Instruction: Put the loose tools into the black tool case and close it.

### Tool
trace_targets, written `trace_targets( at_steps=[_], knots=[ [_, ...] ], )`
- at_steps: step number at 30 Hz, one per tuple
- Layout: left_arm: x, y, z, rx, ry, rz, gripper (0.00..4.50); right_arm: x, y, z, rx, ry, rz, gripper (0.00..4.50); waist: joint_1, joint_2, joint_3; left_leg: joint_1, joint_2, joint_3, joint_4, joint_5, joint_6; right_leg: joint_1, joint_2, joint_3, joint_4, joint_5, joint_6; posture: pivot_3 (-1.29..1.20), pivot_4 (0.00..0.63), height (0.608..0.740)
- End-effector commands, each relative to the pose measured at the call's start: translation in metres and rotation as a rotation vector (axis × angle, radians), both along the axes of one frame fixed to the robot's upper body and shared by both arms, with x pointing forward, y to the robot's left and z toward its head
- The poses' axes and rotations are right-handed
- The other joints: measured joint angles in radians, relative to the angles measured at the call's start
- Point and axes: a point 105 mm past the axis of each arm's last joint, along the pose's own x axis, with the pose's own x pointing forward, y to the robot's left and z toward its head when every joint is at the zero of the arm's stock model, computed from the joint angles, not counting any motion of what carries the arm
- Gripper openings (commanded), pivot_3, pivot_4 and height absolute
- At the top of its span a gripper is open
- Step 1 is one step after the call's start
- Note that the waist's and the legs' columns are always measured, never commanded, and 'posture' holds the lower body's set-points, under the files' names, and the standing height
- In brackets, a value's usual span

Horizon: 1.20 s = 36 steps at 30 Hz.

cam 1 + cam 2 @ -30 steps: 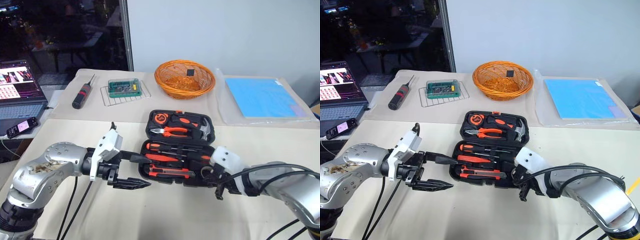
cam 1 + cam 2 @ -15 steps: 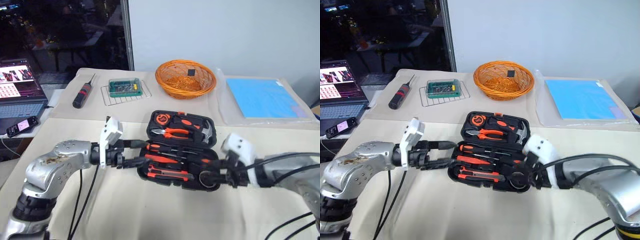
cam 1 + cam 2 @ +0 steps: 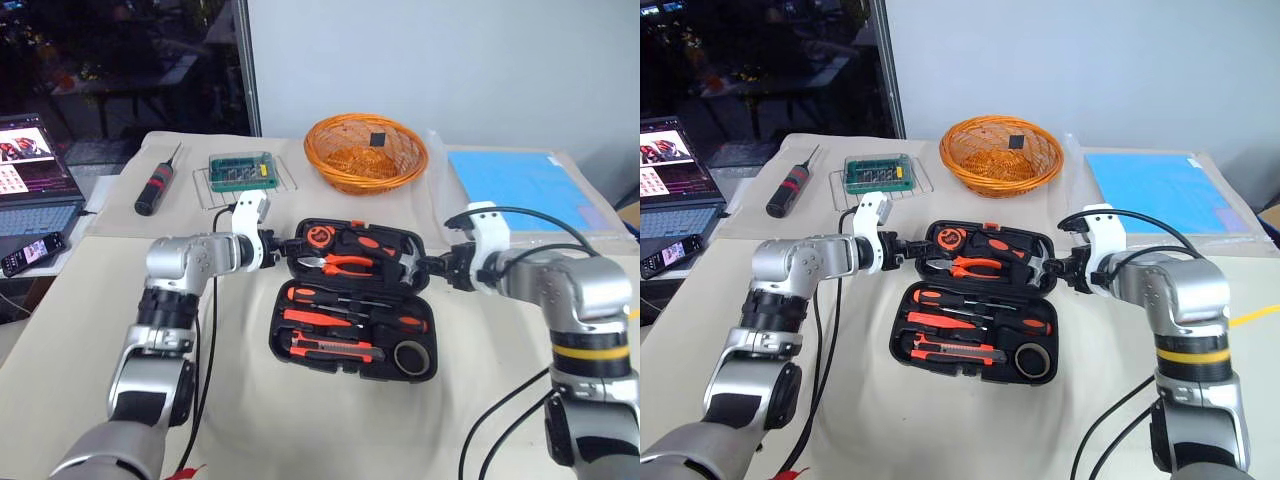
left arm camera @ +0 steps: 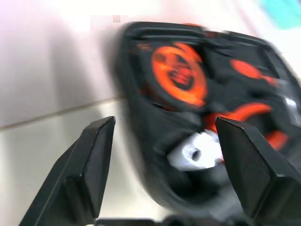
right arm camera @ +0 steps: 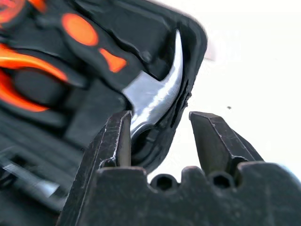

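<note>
The black tool case [image 3: 283, 345] lies open on the beige table. Its near half holds slim orange-and-black screwdrivers [image 3: 340, 300] and the flat utility knife [image 3: 335, 347] in their recesses. The far half holds pliers [image 3: 345, 263], a tape measure [image 3: 320, 237] and a hammer [image 3: 410, 258]. My left gripper [image 3: 290, 243] is open at the far half's left edge, and in the left wrist view its fingers [image 4: 94, 155] straddle that rim. On the right edge sits my right gripper [image 3: 428, 265], open, with the rim by the hammer head between its fingers [image 5: 117, 136].
Behind the case stand an orange wicker basket [image 3: 366, 152], a green box on a wire rack [image 3: 240, 172] and a thick black-and-red screwdriver [image 3: 153, 190]. A blue sheet [image 3: 525, 190] lies at the back right. A laptop [image 3: 35, 180] and a phone [image 3: 22, 254] sit at the left.
Both arms have reached forward from the case's near side to the two ends of its far half. The right gripper has opened. The case has stayed in place.
</note>
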Motion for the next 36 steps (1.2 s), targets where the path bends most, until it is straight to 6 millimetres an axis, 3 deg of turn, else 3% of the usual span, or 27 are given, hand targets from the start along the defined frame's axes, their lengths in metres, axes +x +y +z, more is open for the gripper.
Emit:
trace_targets(
  at_steps=[1, 4, 8, 10, 12, 19, 24, 27, 32, 34, 36],
  knots=[
    [0.008, -0.004, -0.001, 0.039, -0.014, -0.019, 3.61, 0.012, -0.002, 0.000, -0.002, 0.000, -0.007, 2.33, -0.002, 0.000, 0.000, 0.000, 0.000, 0.000, -0.001, 0.000, 0.000, 0.000, 0.000, 0.000, 0.000, 0.000, 0.000, 0.00, 0.150, 0.740],
    [0.008, -0.014, -0.005, 0.026, 0.004, -0.067, 2.87, 0.018, -0.004, -0.008, -0.019, 0.026, -0.022, 1.61, -0.004, 0.000, 0.000, 0.000, 0.000, 0.000, -0.002, 0.000, 0.000, 0.002, 0.000, -0.002, -0.001, 0.000, 0.001, 0.00, 0.150, 0.740],
    [0.006, -0.023, -0.002, -0.022, 0.011, -0.121, 1.34, 0.017, -0.006, -0.003, 0.016, 0.022, -0.016, 0.21, -0.009, 0.000, 0.000, 0.002, 0.000, 0.000, -0.001, 0.000, 0.000, 0.004, -0.001, -0.002, -0.002, 0.000, 0.002, 0.00, 0.150, 0.740],
    [0.005, -0.025, -0.002, -0.032, 0.014, -0.137, 0.53, 0.015, -0.006, 0.000, 0.033, 0.017, -0.003, 0.00, -0.008, 0.000, 0.000, 0.002, 0.000, 0.000, -0.001, 0.000, 0.000, 0.003, -0.001, -0.002, -0.002, 0.000, 0.002, 0.00, 0.150, 0.740],
    [0.005, -0.025, -0.003, -0.035, 0.020, -0.138, 0.02, 0.013, -0.005, 0.003, 0.055, 0.014, 0.003, 0.00, -0.006, 0.000, 0.000, 0.003, 0.000, -0.001, -0.001, 0.000, -0.001, 0.003, -0.002, -0.003, -0.001, 0.000, 0.001, 0.00, 0.150, 0.740],
    [0.009, -0.029, 0.007, -0.059, -0.056, -0.151, 0.02, 0.021, 0.002, 0.016, 0.125, -0.116, 0.029, 0.00, -0.008, 0.000, 0.000, 0.003, 0.001, -0.001, -0.001, 0.001, -0.001, 0.003, -0.002, -0.002, 0.000, 0.001, 0.000, 0.00, 0.150, 0.740],
    [0.019, -0.029, 0.036, 0.063, -0.388, -0.198, 0.02, 0.043, 0.017, 0.047, 0.055, -0.378, 0.121, 0.00, -0.016, 0.000, 0.000, 0.002, 0.000, -0.001, 0.000, 0.004, -0.001, 0.002, -0.002, -0.001, 0.000, 0.005, 0.000, 0.00, 0.150, 0.740],
    [0.018, -0.026, 0.048, 0.185, -0.619, -0.229, 0.02, 0.048, 0.027, 0.076, 0.168, -0.535, 0.186, 0.00, -0.027, 0.000, 0.001, 0.001, 0.000, 0.001, -0.001, 0.006, 0.000, 0.000, -0.002, 0.000, -0.002, 0.009, -0.001, 0.00, 0.150, 0.740],
    [-0.012, -0.027, 0.046, 0.329, -0.940, -0.387, 0.02, 0.021, 0.028, 0.080, 0.108, -0.654, 0.284, 0.00, -0.021, 0.000, 0.001, 0.000, 0.001, 0.003, -0.008, 0.007, 0.000, -0.003, -0.002, 0.001, -0.001, 0.010, -0.002, 0.00, 0.150, 0.740],
    [-0.023, -0.022, 0.038, 0.351, -0.981, -0.427, 0.02, 0.002, 0.027, 0.069, 0.051, -0.676, 0.332, 0.00, -0.014, 0.001, 0.001, 0.000, 0.002, 0.003, -0.008, 0.008, -0.001, -0.003, -0.001, -0.001, -0.001, 0.010, -0.002, 0.00, 0.150, 0.740],
    [-0.036, -0.012, 0.025, 0.360, -0.953, -0.467, 0.02, -0.030, 0.024, 0.050, 0.036, -0.664, 0.376, 0.00, -0.004, 0.001, 0.001, -0.003, 0.002, 0.003, -0.009, 0.007, 0.000, -0.004, -0.001, -0.003, -0.004, 0.010, -0.001, 0.00, 0.150, 0.740]
  ],
)
